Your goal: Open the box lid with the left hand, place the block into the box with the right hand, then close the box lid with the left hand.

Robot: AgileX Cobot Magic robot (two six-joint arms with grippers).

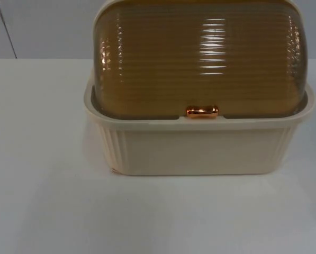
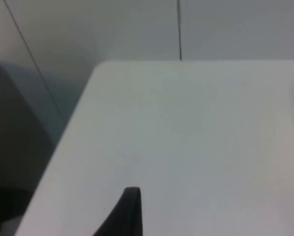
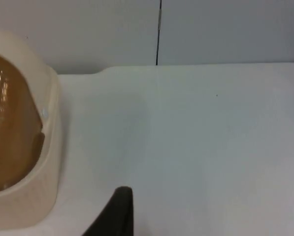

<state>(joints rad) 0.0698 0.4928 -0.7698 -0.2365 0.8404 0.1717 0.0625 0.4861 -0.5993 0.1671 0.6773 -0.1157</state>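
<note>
A cream box (image 1: 200,151) with ribbed walls stands in the middle of the table in the top view. Its amber see-through domed lid (image 1: 200,58) is down on the rim, with a copper handle (image 1: 202,111) at the front edge. My right gripper (image 3: 118,214) hangs over bare table beside one end of the box (image 3: 46,196), apart from it, and the lid (image 3: 6,123) curves up there. My left gripper (image 2: 129,211) is over bare table close to the table's side edge, away from the box.
White table top (image 1: 41,211) stretches in front of and beside the box. The grey partition wall (image 1: 41,26) closes off the back. In the left wrist view the table's edge (image 2: 63,142) drops to a dark gap.
</note>
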